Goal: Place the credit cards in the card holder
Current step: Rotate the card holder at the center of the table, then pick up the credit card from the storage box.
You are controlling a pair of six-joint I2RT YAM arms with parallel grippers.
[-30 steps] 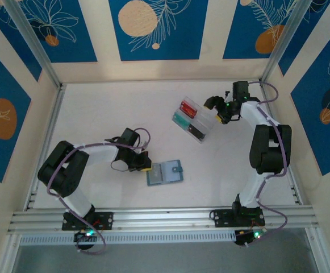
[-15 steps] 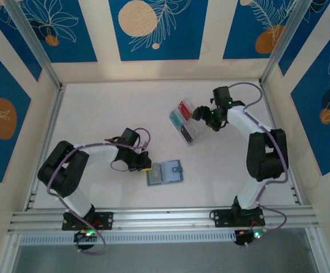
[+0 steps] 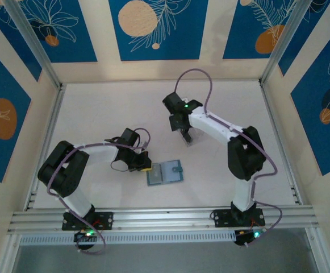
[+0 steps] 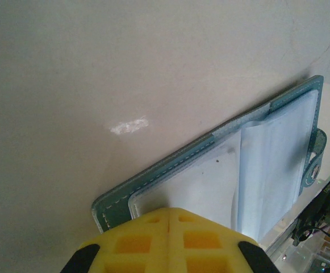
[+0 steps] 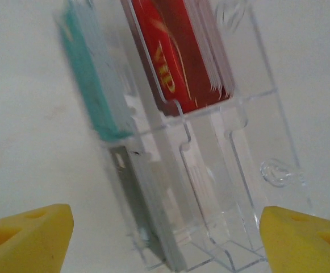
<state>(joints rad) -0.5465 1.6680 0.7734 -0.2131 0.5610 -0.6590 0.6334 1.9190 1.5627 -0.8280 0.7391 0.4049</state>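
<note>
The card holder (image 3: 166, 172) lies open on the table, a blue-grey wallet (image 4: 221, 170) with clear inner sleeves and a round snap stud (image 4: 312, 169) on its tab. My left gripper (image 3: 145, 167) is shut, its yellow fingertips (image 4: 170, 213) resting together at the wallet's back left corner. The credit cards stand in a clear tray (image 5: 250, 131): a red stack (image 5: 179, 51), a teal stack (image 5: 91, 85) and a grey one (image 5: 147, 222). My right gripper (image 3: 183, 129) hovers over that tray, open wide (image 5: 165, 239), with nothing between its fingers.
The clear tray (image 3: 188, 139) sits mid-table, mostly under the right wrist. Aluminium rails and patterned walls fence the table on every side. The bare tabletop stretches to the left and back.
The right arm has swung left from beside the tray to right over it, and the tray has shifted slightly left. The left gripper and wallet have not moved.
</note>
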